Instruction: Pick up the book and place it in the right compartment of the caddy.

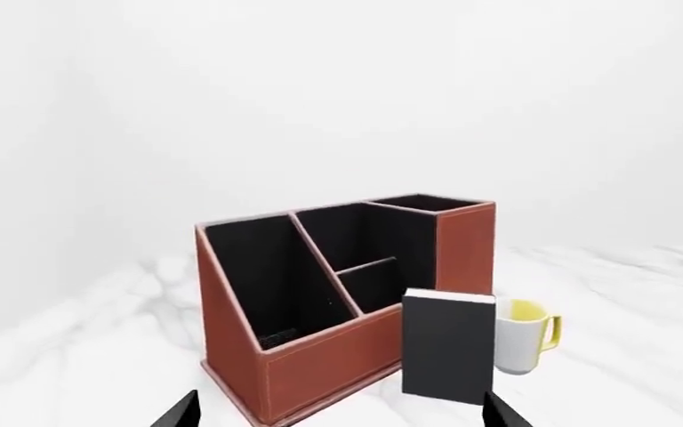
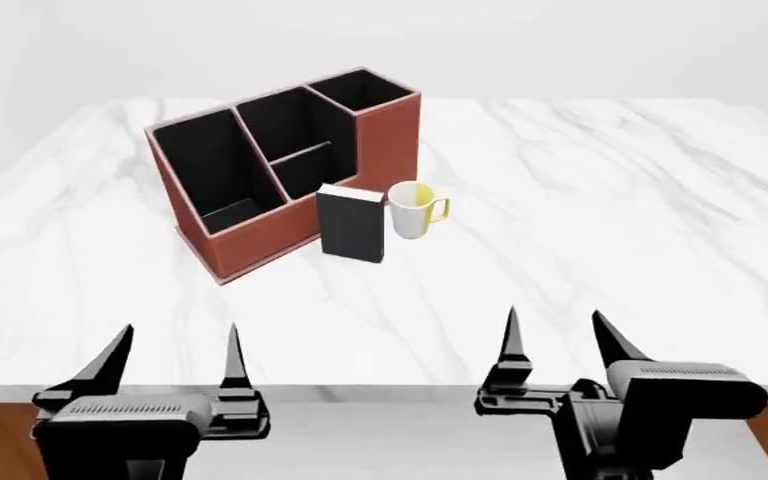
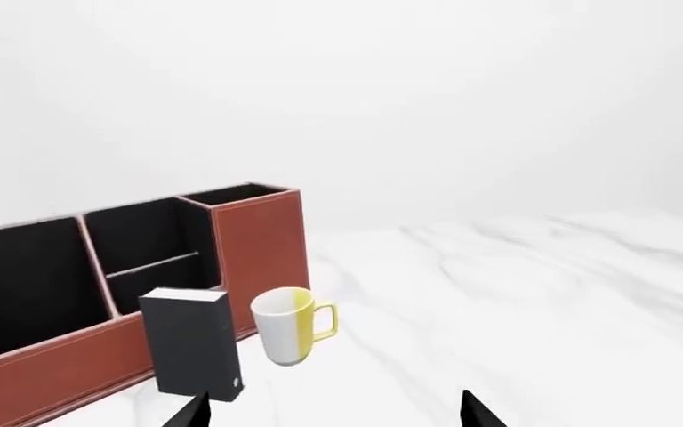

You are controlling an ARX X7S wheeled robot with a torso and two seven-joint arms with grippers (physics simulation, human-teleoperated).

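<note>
The black book (image 2: 352, 224) (image 1: 447, 345) (image 3: 189, 341) stands upright on the marble table (image 2: 598, 200), just in front of the reddish-brown caddy (image 2: 277, 160) (image 1: 317, 356) (image 3: 33, 374). The caddy's right compartment (image 2: 364, 92) (image 1: 430, 205) (image 3: 237, 194) is the tall square end section, black inside. Both grippers hang near the table's front edge, well short of the book. My left gripper (image 2: 173, 356) (image 1: 339, 411) is open and holds nothing. My right gripper (image 2: 558, 345) (image 3: 332, 411) is open too, also with nothing in it.
A white-and-yellow mug (image 2: 414, 209) (image 1: 525, 335) (image 3: 293, 325) stands right beside the book, on its right. The caddy sits angled at the table's back left. Bare marble stretches to the right and toward the front edge.
</note>
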